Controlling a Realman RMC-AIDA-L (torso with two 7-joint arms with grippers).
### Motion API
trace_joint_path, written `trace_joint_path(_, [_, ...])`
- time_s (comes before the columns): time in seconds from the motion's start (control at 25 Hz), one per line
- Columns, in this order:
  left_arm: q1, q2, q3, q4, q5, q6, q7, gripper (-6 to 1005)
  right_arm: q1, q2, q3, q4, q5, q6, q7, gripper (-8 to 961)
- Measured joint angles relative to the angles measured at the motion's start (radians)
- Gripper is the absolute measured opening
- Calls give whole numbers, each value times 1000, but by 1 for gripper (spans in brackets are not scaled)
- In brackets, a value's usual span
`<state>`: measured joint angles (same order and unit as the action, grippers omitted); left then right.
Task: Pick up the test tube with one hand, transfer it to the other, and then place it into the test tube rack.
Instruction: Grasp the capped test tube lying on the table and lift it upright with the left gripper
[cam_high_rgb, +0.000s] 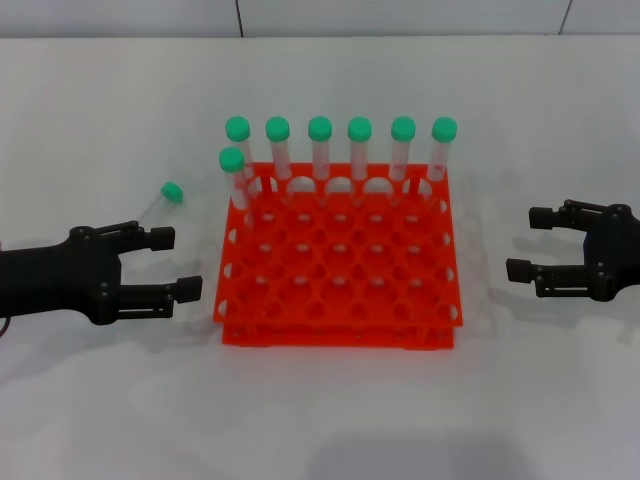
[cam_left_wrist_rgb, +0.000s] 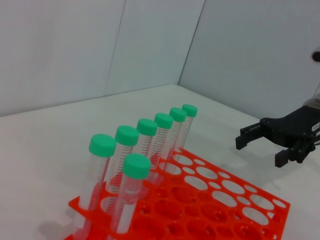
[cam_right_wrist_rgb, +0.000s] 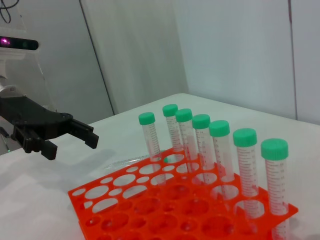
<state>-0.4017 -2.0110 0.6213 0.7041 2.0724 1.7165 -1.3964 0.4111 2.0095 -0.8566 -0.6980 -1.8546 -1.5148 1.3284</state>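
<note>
White tabletop (cam_high_rgb: 330, 420). Test tube (cam_high_rgb: 160, 203) lying at 10 o'clock of rack (cam_high_rgb: 340, 262): light, slippery, rolls; grip mid-barrel. Left gripper (cam_high_rgb: 165, 265), right gripper (cam_high_rgb: 530, 243) both spread, empty.

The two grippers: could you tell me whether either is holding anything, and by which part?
Nothing is held. The left gripper and right gripper are both open and empty; the test tube lies on the table beside the left gripper.

White table (cam_high_rgb: 330, 420), orange-red test tube rack (cam_high_rgb: 340, 290) at centre, test tube (cam_high_rgb: 160, 203) lying left
</note>
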Motion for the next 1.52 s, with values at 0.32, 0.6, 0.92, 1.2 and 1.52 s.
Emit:
trace_joint_path(0.32, [0,0,0,0,1,-2,-3,879,1,0,1,0,0,3,0,856])
trace_joint_path(0.6, [0,0,0,0,1,-4,-5,879,3,0,1,0,0,4,0,856])
trace_joint_path(0.92, [-2,9,2,0,7,-18,-36,878,2,0,0,0,11,2,0,855])
trace_joint_path(1.2, [-6,24,7,92,50,-49,-207,878,2,0,1,0,16,-2,0,854])
trace_joint_path(1.52, [-41,38,0,131,123,-102,-409,878,4,1,0,1,23,-1,0,853])
